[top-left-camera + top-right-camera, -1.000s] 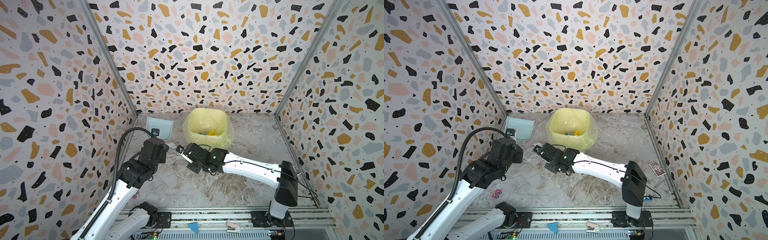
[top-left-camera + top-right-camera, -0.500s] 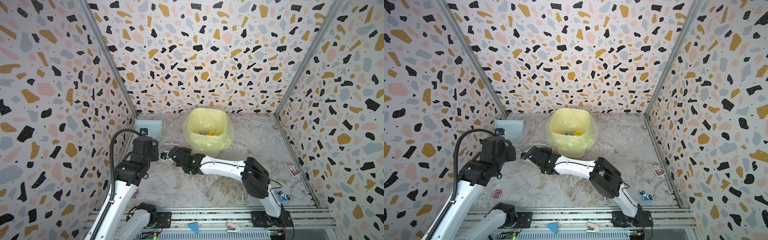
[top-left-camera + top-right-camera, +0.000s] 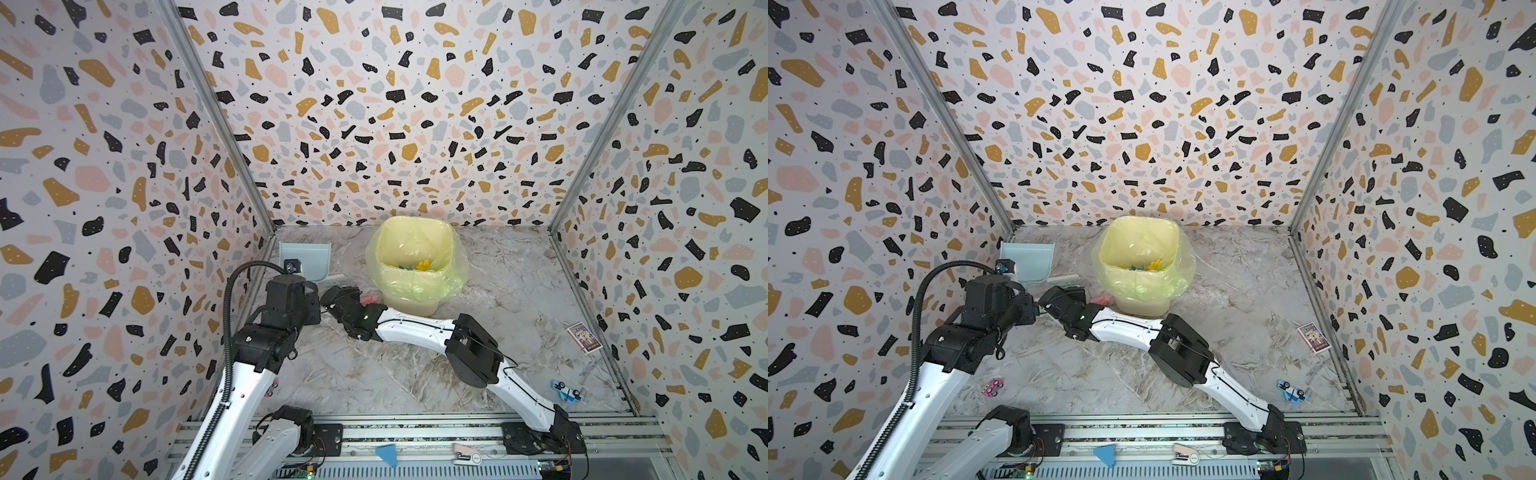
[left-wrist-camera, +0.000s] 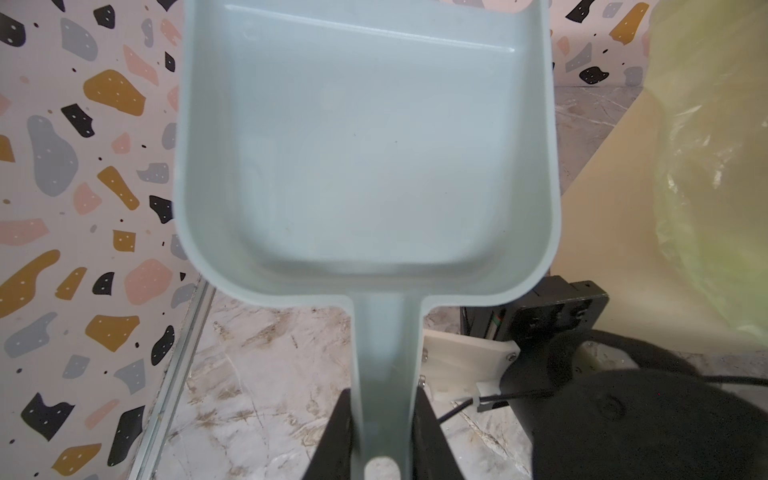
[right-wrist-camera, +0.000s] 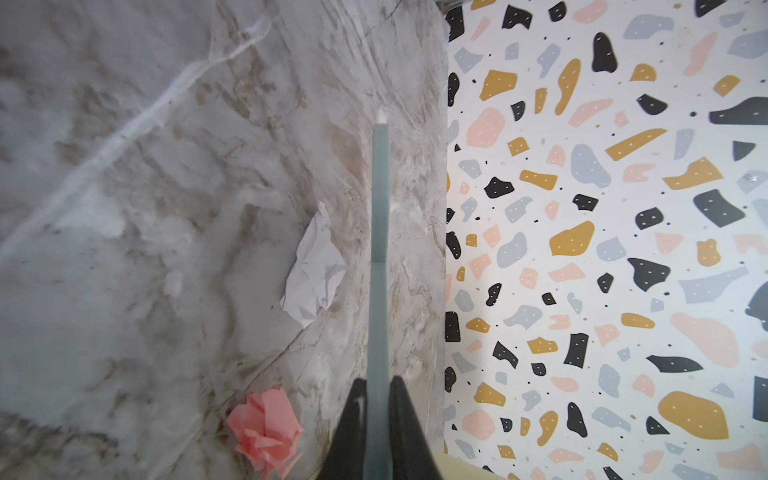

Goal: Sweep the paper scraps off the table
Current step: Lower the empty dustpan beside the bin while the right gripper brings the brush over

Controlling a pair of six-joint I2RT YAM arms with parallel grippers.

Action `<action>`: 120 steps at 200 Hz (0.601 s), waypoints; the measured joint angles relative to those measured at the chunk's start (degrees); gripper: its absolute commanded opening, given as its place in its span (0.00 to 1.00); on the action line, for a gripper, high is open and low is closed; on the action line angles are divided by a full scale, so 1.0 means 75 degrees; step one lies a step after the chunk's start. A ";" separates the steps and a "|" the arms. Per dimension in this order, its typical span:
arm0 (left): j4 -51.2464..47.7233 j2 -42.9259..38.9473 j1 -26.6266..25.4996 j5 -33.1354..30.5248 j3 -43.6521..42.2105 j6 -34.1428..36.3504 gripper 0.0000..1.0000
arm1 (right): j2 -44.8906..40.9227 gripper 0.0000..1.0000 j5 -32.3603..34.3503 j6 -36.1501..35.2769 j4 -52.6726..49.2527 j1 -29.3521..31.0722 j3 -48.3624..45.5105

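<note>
Grips the dustpan (image 4: 365, 145) by its handle in the left gripper (image 4: 383, 419), fingers clenched on both flanks, presumably for use as a catcher; shows nothing inside the pan, and cannot tell whether its lip touches the table (image 5: 124, 166). Pinches the brush (image 5: 380, 208) handle edge-on in the right gripper (image 5: 379, 399), clamped tight. Leaves 2 pieces loose on the table in the right wrist view: a white scrap (image 5: 313, 266) just beside the brush, a pink scrap (image 5: 266, 432) nearer the wrist, the 2 apart. Shows the pink scrap in both top views, by the foot of the bin (image 3: 409, 291), with blue and yellow scraps (image 3: 417, 264) already inside. Reads as a late stage: has both tools close together beside the bin, likely for herding the last paper into the pan. Calls for laying the pan lip flat first, to stop light paper sliding under. Has no business with the card box (image 3: 584, 337) or toy (image 3: 567, 390), well apart at the right.
</note>
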 measured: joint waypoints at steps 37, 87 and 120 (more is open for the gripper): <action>0.0044 0.0015 0.0015 0.0117 0.0000 0.0006 0.00 | -0.0058 0.00 -0.0070 0.0029 -0.0510 -0.0026 -0.0376; 0.0067 0.0012 0.0020 0.0245 0.0000 0.0020 0.00 | -0.1166 0.00 -0.0064 0.0673 -0.1594 0.0303 -0.1358; 0.0099 0.0015 0.0023 0.0326 -0.0003 0.0023 0.00 | -0.1941 0.00 -0.0198 0.1457 -0.2728 0.0901 -0.1623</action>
